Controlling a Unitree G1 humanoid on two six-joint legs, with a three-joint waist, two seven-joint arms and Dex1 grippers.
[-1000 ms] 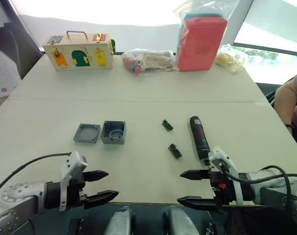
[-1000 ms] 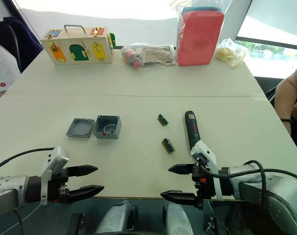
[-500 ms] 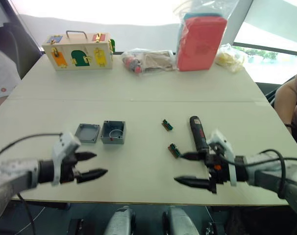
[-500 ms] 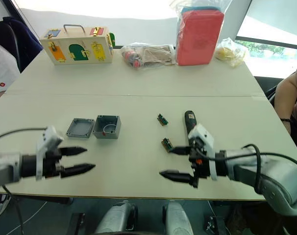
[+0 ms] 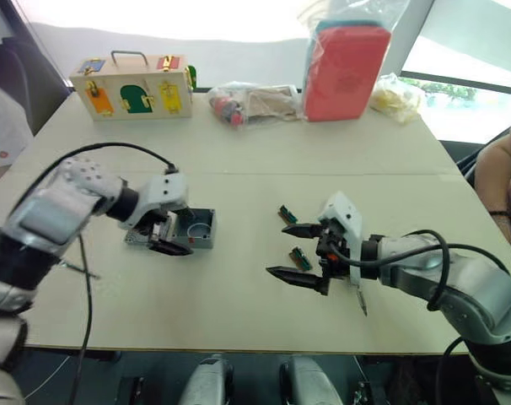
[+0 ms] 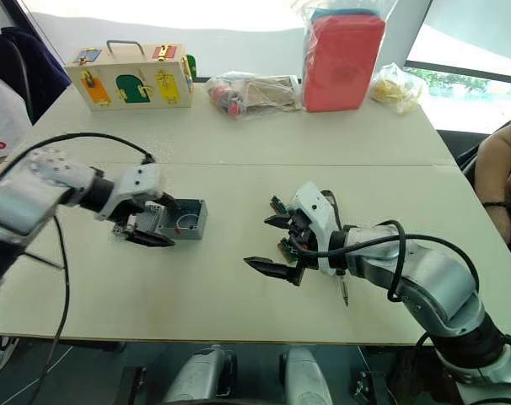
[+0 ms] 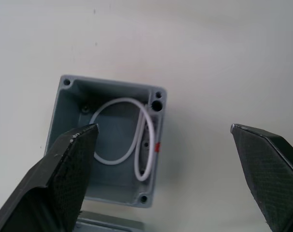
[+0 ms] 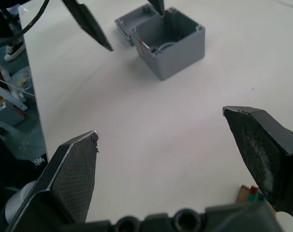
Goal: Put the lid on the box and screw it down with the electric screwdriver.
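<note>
The left gripper (image 5: pixel 169 239) hovered over the open box (image 5: pixel 196 228) and the lid (image 6: pixel 129 228), its jaws spread wide and holding nothing. The left wrist view looked down into the box, where a loop of white wire (image 7: pixel 122 137) lay inside; the lid rested on the table (image 5: pixel 239 152) just beside the box, on its left. The right gripper (image 6: pixel 275 245) hung above the table right of centre, jaws apart and empty, near two small green connectors (image 5: pixel 287 214). The screwdriver was mostly hidden behind that arm, its tip still showing. Judged step: reaching for the open box. The next move would call for closing the left gripper on the box, leaving the lid on the table.
</note>
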